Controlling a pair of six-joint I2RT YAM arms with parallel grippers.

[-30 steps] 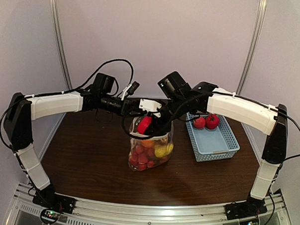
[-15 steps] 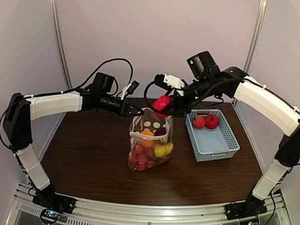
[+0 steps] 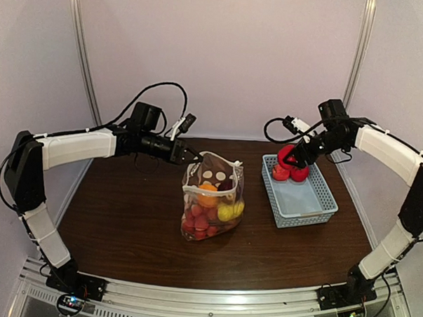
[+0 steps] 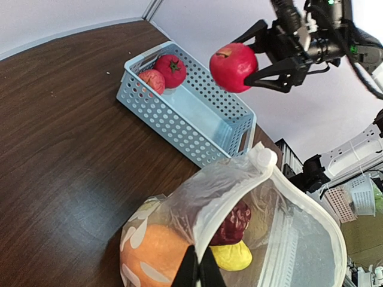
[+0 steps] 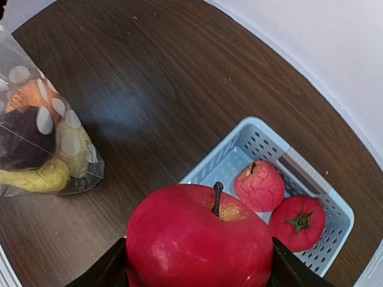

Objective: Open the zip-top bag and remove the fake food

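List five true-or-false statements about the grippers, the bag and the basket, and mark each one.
1. The right gripper holds a red plastic apple over the light-blue perforated plastic basket. True.
2. That basket is empty. False: two red fruits lie at its far end.
3. The left gripper pinches the rim of the clear polka-dot plastic zip-top bag. True.
4. The bag is zipped shut. False: its mouth stands open.
5. The bag lies flat and empty. False: it stands upright, holding coloured plastic fruits.
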